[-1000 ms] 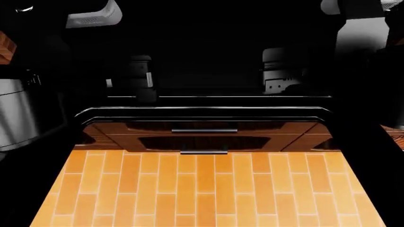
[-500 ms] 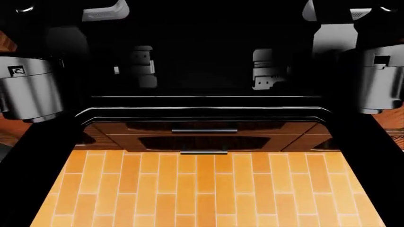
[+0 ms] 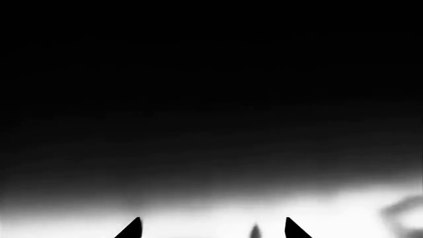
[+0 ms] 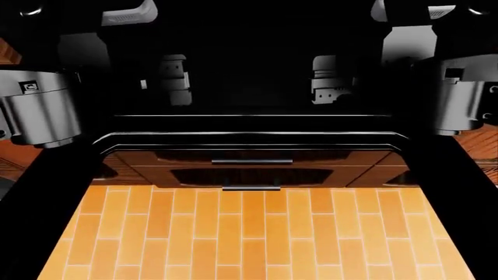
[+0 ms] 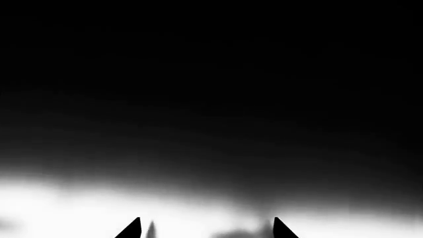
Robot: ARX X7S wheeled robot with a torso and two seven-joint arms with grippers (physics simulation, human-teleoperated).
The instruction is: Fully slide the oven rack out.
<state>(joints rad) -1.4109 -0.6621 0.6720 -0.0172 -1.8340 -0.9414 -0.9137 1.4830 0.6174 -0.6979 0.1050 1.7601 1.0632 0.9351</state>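
Wrist views: both grippers' jaws parted, holding nothing; surroundings dark.

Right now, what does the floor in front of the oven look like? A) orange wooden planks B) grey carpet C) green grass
A: the head view shows a floor of orange wooden planks below the open oven door.

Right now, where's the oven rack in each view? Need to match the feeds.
Head view: oven rack, a thin pale line across the dark cavity, just above the open door's edge.
Left wrist view: cannot be made out; dark blur.
Right wrist view: the same.
Shared landmark: none; each wrist view shows only its own fingertips.
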